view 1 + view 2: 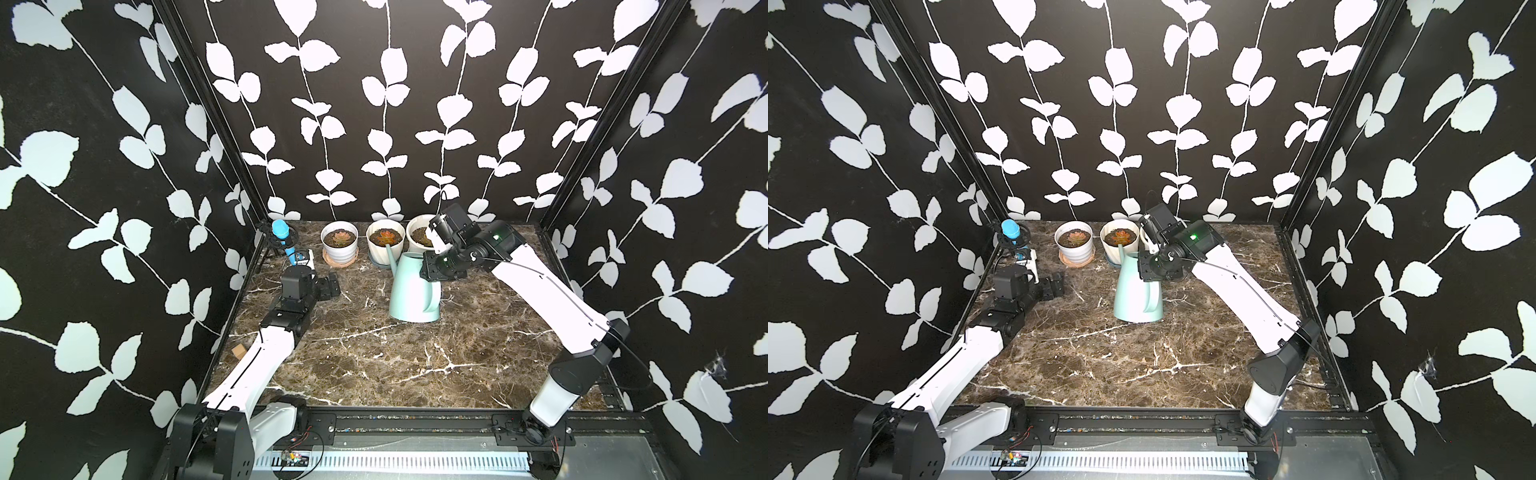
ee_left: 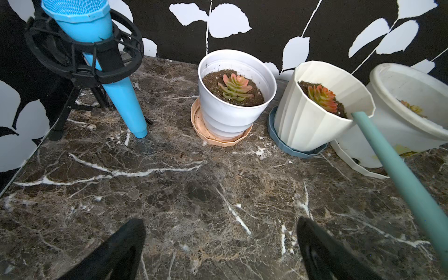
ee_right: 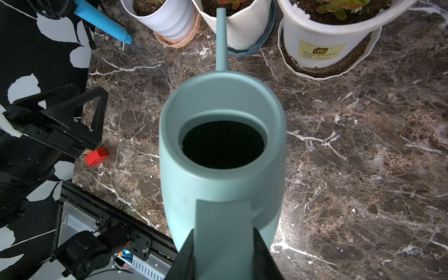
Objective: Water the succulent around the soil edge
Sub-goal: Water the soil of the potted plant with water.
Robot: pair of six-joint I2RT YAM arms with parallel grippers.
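A mint-green watering can point(image 1: 413, 291) point(image 1: 1136, 291) point(image 3: 223, 145) stands upright in the middle of the marble table. My right gripper point(image 1: 432, 268) point(image 3: 223, 254) is shut on its flat handle from above. The long spout point(image 2: 400, 174) ends at the front rim of the middle ribbed white pot point(image 1: 385, 249) point(image 2: 310, 121). That pot holds an orange-red succulent point(image 1: 386, 237) point(image 1: 1121, 237) point(image 2: 322, 97) in dark soil. No water shows at the spout. My left gripper point(image 1: 330, 286) point(image 2: 220, 221) hovers open and empty low over the table at the left.
A white pot point(image 1: 339, 249) with a green-pink succulent stands left of the ribbed pot. A third pot point(image 1: 417, 237) stands right of it, partly behind my right arm. A blue microphone point(image 1: 280, 232) on a black stand is at the back left. A red block point(image 3: 96, 156) lies near the left arm.
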